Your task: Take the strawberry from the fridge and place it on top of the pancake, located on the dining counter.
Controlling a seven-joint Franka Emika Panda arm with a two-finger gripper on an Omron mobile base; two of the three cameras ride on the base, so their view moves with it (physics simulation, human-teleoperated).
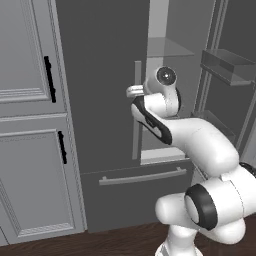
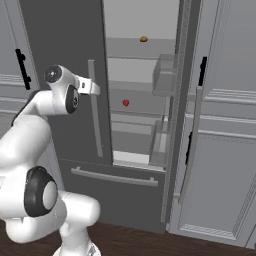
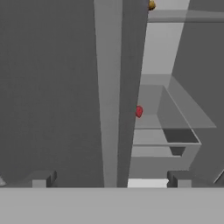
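Note:
The fridge (image 2: 65,40) stands with its left door closed and its right door swung open onto a pale interior. The strawberry (image 2: 126,103), tiny and red, lies on a middle glass shelf; in the hand view the strawberry (image 3: 138,111) peeks out just past the closed door's edge. My gripper (image 3: 111,181) is open, its fingertips (image 3: 43,179) spread wide, with the closed door's bar handle (image 3: 111,87) running up between them. The gripper (image 2: 94,88) hovers right at that handle (image 2: 95,125), left of the strawberry. In the left base view the gripper (image 1: 134,91) faces the fridge (image 1: 105,100). The pancake and dining counter are out of view.
A small orange-brown lump (image 2: 143,39) sits on the upper shelf. The open door (image 2: 177,125) carries bins (image 1: 225,65) and juts out on the right. The bottom drawer's handle (image 2: 114,177) lies below. Light grey cabinets (image 1: 30,125) flank the fridge.

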